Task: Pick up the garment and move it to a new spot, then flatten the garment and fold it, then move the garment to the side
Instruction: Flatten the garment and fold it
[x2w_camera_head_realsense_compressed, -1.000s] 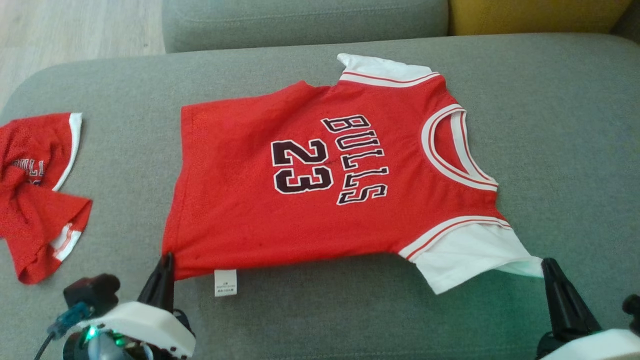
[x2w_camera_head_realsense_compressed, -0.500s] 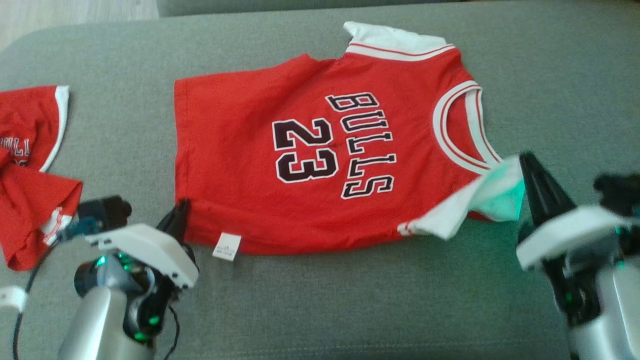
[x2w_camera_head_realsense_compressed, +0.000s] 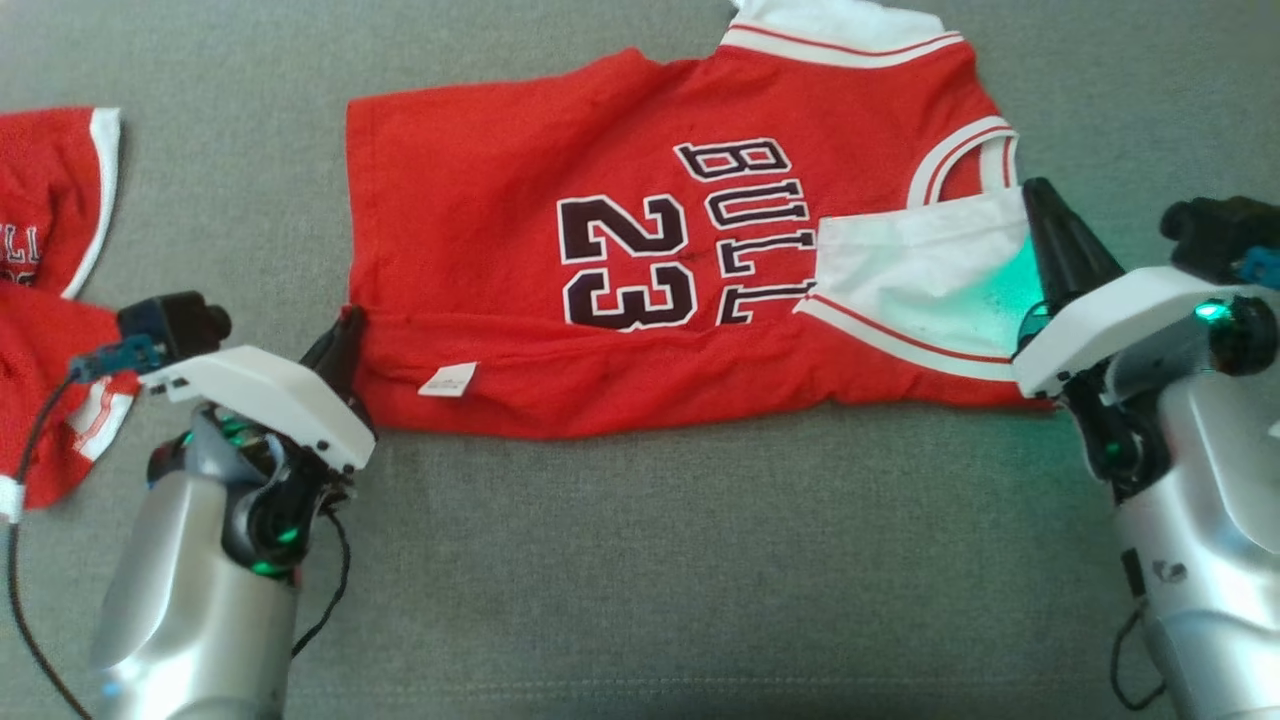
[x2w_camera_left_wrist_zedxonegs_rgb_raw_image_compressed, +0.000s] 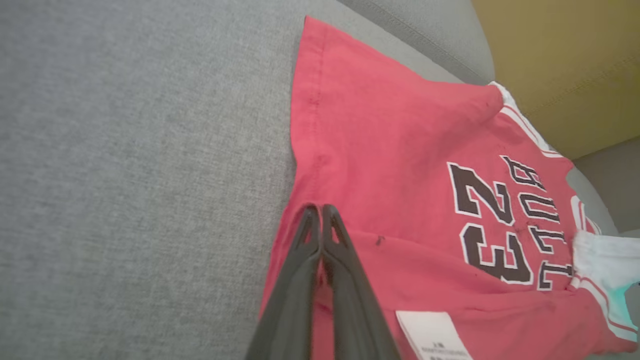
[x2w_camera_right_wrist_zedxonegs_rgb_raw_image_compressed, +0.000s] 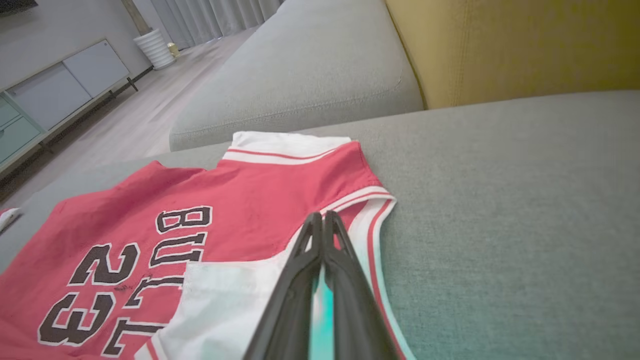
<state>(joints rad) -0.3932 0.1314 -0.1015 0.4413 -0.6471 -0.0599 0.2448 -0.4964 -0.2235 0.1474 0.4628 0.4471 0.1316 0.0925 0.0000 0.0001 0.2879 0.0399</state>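
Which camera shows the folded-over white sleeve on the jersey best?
Head view: the white sleeve lies nearly whole beside the visible lettering. Right wrist view has it partly behind the right end effector; left wrist view catches just its edge.

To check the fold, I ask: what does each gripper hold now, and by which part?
Both hold the red jersey: the left gripper pinches its near hem corner, the right gripper pinches the white sleeve, folded over the chest.

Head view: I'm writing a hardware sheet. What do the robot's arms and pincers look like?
Both forearms are silver, with white wrist shells and green lights. The left pincer and right pincer are long, black, tapering. A black cable loops at the left wrist.
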